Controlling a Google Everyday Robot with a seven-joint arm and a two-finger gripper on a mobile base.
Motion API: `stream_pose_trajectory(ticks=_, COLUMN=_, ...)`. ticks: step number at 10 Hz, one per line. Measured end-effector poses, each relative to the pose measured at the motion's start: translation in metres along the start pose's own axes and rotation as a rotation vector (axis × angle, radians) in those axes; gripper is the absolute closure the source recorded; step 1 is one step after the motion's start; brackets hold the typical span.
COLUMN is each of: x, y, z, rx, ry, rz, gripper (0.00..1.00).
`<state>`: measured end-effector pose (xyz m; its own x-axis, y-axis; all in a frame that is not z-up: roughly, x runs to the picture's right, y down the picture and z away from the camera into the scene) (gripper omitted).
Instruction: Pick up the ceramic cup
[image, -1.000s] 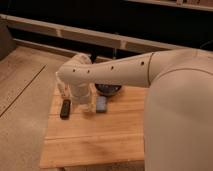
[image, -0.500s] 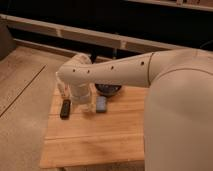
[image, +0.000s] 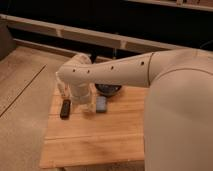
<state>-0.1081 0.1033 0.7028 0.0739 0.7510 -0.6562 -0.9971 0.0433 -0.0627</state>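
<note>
My arm reaches in from the right over the small wooden table (image: 100, 135). Its wrist bends down at the table's back left. The gripper (image: 85, 102) hangs below the wrist, well above the tabletop, between a black object (image: 65, 108) and a blue object (image: 101, 103). The ceramic cup does not show; the wrist and gripper cover the spot beneath them. A dark bowl (image: 109, 90) stands at the table's back, just right of the gripper and partly behind the arm.
A slim pale bottle (image: 62, 90) stands at the table's back left edge, beside the wrist. Speckled floor lies to the left of the table. A low ledge and dark wall run behind it. My arm's large body fills the right side.
</note>
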Motion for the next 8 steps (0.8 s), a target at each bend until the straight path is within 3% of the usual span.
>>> stream_pose_trajectory(ticks=6, x=-0.0002, y=0.0000, z=-0.0003, rx=0.000, ry=-0.001, rz=-0.001, gripper=0.35)
stream_pose_trajectory(ticks=8, x=-0.0067, y=-0.0004, z=-0.0048, rx=-0.004, ry=-0.032, rz=-0.005, gripper=0.35)
